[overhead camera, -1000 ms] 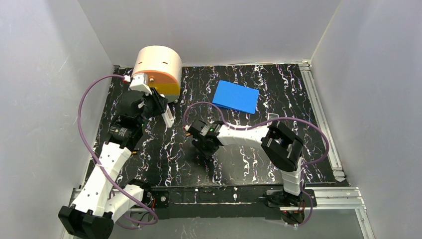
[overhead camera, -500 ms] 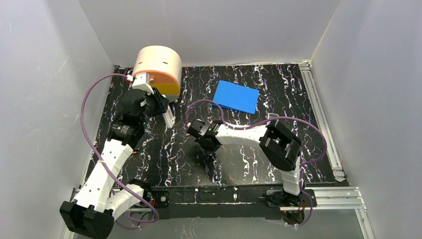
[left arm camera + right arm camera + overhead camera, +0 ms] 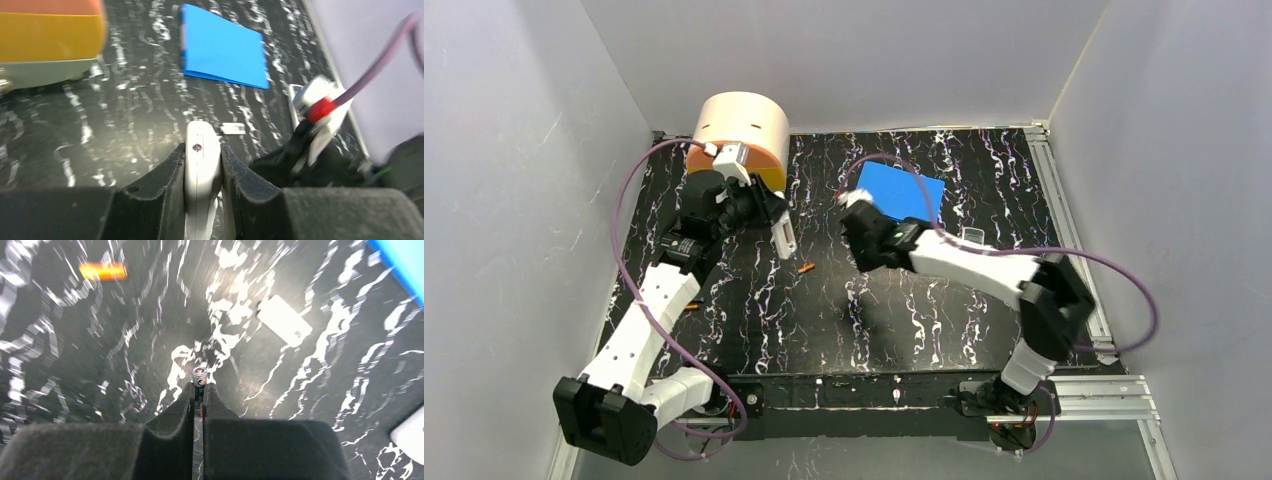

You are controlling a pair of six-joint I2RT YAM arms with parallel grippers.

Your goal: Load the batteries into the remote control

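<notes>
My left gripper is shut on the white remote control, held edge-on between the fingers; in the top view the remote hangs above the table's left side. My right gripper is shut on a thin battery, whose silver end sticks out past the fingertips. In the top view the right gripper hovers near the table's middle, right of the remote. An orange battery lies on the table between the grippers and shows blurred in the right wrist view. Another orange battery lies by the left arm.
A round cream and orange container stands at the back left. A blue pad lies at the back middle. A small flat white piece lies on the black marbled table; in the top view it sits right of the gripper.
My right arm has swung up and toward the back of the table, carrying a battery. An orange battery now shows where it was. My left gripper has shifted slightly right with the remote.
</notes>
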